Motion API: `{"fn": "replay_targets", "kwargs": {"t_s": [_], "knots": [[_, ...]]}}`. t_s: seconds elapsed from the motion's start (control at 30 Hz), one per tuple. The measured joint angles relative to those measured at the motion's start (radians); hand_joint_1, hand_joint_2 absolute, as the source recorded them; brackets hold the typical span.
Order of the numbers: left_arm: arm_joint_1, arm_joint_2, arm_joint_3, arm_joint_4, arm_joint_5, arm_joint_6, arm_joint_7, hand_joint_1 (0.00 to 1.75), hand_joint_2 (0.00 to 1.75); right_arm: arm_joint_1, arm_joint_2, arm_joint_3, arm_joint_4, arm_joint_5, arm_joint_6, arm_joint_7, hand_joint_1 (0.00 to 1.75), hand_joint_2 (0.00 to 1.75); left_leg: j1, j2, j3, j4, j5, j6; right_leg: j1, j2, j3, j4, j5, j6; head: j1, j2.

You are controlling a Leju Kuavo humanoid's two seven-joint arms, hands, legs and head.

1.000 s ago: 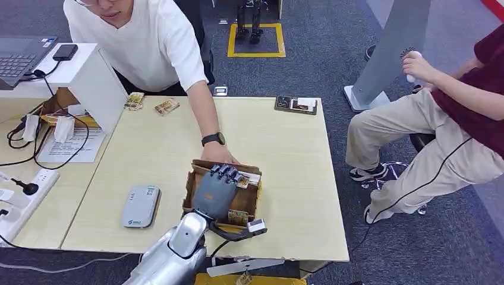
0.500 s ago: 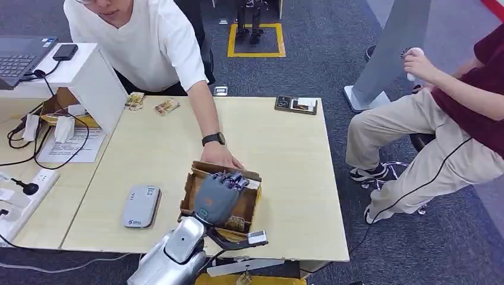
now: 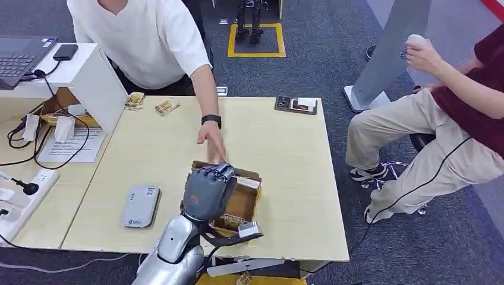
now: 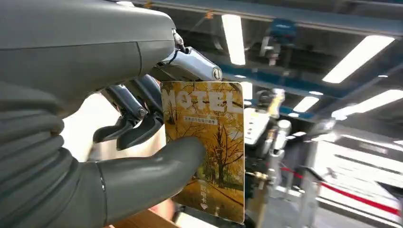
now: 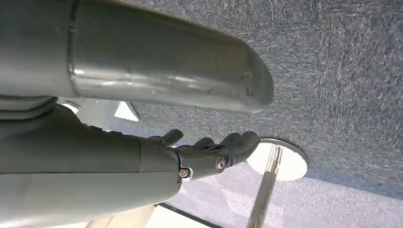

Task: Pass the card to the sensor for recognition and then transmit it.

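Observation:
My left hand (image 3: 207,191) hovers over the brown cardboard box (image 3: 245,202) near the table's front edge. In the left wrist view my left hand (image 4: 95,142) pinches a yellow hotel card (image 4: 209,142) with an autumn-tree picture between thumb and fingers, held upright. The grey-white card sensor (image 3: 141,206) lies flat on the table just left of the box. A person's hand (image 3: 212,139) hangs over the table a little beyond the box. My right hand (image 5: 204,154) hangs over grey carpet, fingers loosely curved, holding nothing.
The wooden table (image 3: 285,154) carries two small cards (image 3: 166,107) and a dark tray (image 3: 295,105) at its far edge. A power strip (image 3: 24,196) and cables lie at left. A seated person (image 3: 451,119) is close to the right.
My left hand has risen out of the box and shifted slightly left. The person's hand has let go of the box's far rim and pulled back.

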Motion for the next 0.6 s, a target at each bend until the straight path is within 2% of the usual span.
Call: {"fn": "replay_targets", "kwargs": {"t_s": [0.07,0.17,0.23,0.33,0.6], "knots": [[0.007,-0.01,0.02,-0.011,0.012,0.0,-0.026,1.75,1.75,0.0,0.0,0.0,0.0,0.0,0.0,0.0,0.0,0.0,0.0,0.0,0.0,0.0,0.0,0.0,0.0,0.0,0.0,0.0,0.0,0.0,0.0,0.0],[0.028,-0.058,0.095,-0.032,0.098,0.0,-0.166,1.75,1.75,0.002,0.0,0.0,-0.002,0.0,0.0,0.0,0.0,0.0,0.0,0.0,0.0,0.0,0.0,0.0,0.0,0.0,0.0,0.0,0.0,0.0,0.0,0.0],[0.029,-0.071,0.135,-0.042,0.179,0.0,-0.2,1.75,1.75,0.004,0.001,-0.002,-0.005,0.0,0.0,0.0,0.0,0.0,0.0,0.001,0.001,0.0,0.0,0.0,0.0,0.001,0.0,0.0,0.0,0.0,0.001,0.0],[0.03,-0.077,0.163,-0.06,0.34,0.0,-0.174,1.75,1.75,0.014,0.007,-0.011,-0.017,-0.005,0.0,-0.003,0.0,0.0,0.0,0.0,0.001,0.0,0.0,0.0,0.0,0.0,0.0,0.0,0.0,0.0,0.0,0.0],[0.016,-0.081,0.24,-0.065,0.556,0.0,-0.128,1.75,1.75,0.025,0.023,-0.059,-0.041,0.012,0.0,-0.02,0.0,0.0,0.0,0.0,0.0,0.0,0.0,0.0,0.0,0.0,0.0,0.0,0.0,0.0,0.0,0.0]]}}
